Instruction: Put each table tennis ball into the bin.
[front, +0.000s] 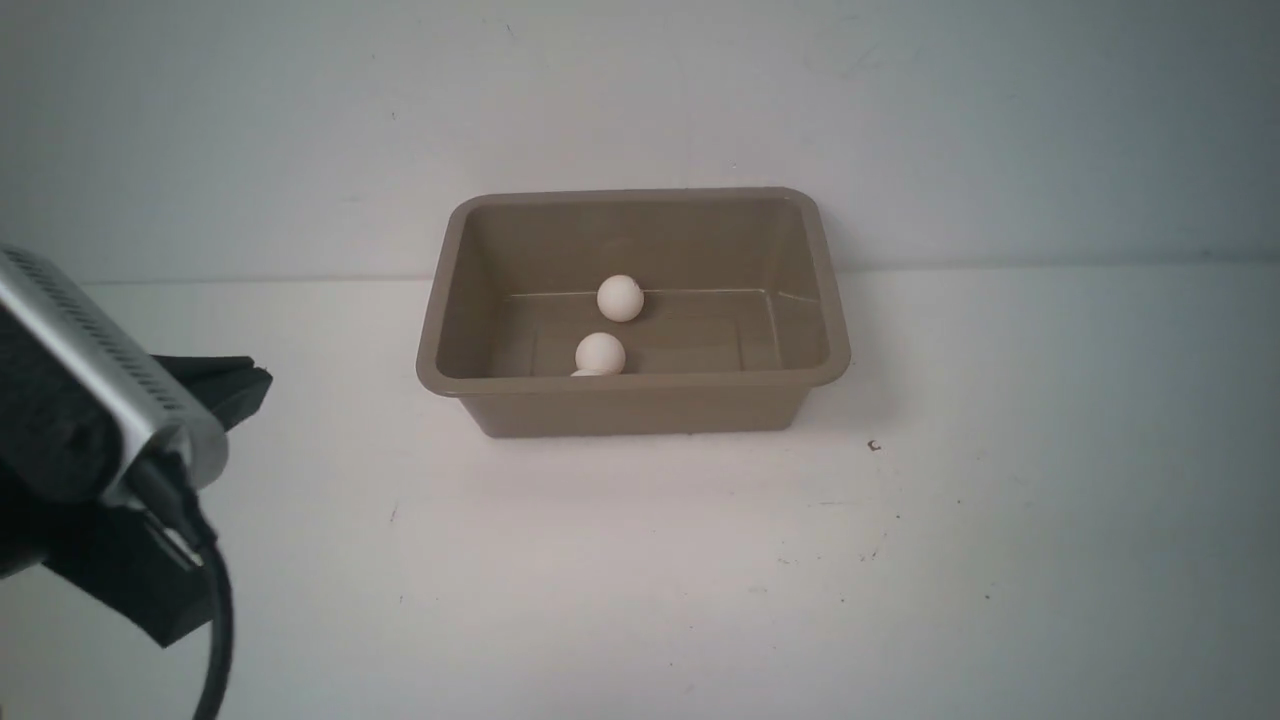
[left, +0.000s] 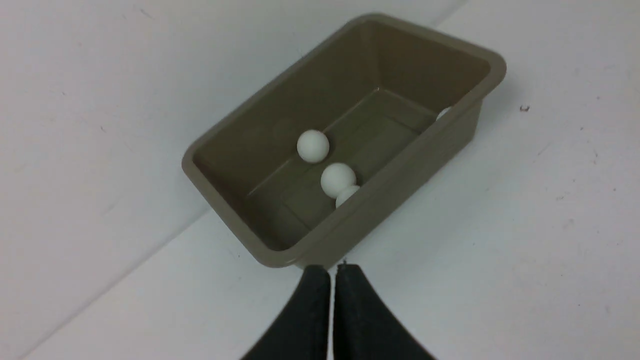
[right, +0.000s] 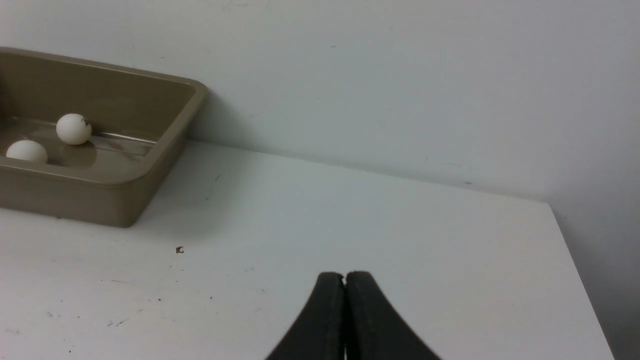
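1. We find all four table tennis balls (left: 313, 146) inside the bin (front: 640, 410) on the white table (front: 900, 560): one lies mid-floor, two lie close together by the near wall, and one lies farther right along it.
2. The left fingers (left: 312, 310) are pressed together, holding nothing, high above the table to the left of the bin.
3. The right fingers (right: 330, 310) are likewise closed and empty, over the table well apart from the bin.

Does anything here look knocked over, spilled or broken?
Nothing stands out. The bin sits upright, the table tennis balls lie inside it, and only a small dark speck marks the table.
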